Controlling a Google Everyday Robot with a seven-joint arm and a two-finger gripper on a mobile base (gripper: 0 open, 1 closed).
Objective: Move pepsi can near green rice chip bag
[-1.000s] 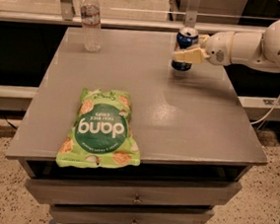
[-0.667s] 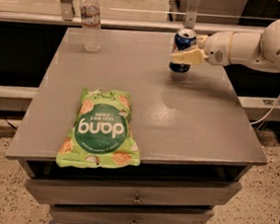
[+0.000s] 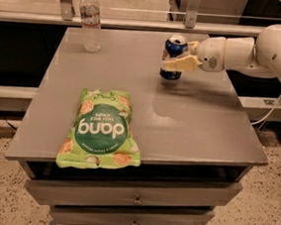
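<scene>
Gripper [image 3: 173, 63]: reaches in from 3 o'clock, fingers closed around the pepsi can [image 3: 175, 47] at mid-height, one pale finger [image 3: 181, 64] across its front.
Pepsi can: upright, at 1 o'clock on the grey table [image 3: 199, 125].
Green rice chip bag [image 3: 101, 129]: flat, at 7 o'clock, well apart.
Water bottle [image 3: 91, 19]: upright, at 11 o'clock.

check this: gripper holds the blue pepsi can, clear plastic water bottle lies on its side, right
No: the camera view shows the clear plastic water bottle standing upright. The gripper, over the back of the grey table, holds the dark blue metal pepsi can.
</scene>
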